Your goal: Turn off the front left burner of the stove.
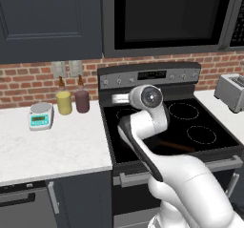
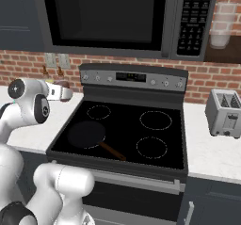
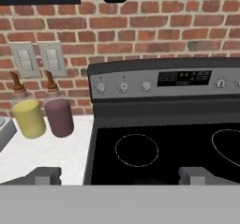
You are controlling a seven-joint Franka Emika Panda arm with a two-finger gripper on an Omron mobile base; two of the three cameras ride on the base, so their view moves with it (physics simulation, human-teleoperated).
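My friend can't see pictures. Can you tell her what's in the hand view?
A black stove fills the right side, its silver knobs on a back panel under a brick wall. Left of it, a yellow bottle and a dark red bottle stand on the white counter.

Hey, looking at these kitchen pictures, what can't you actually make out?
- Front left burner: in the right base view the skillet covers it; in the left base view the arm hides it.
- Knobs on the stove: markings too small to read in the hand view.
- Display: blurred.
- End effector: lower body cut off by the bottom edge.
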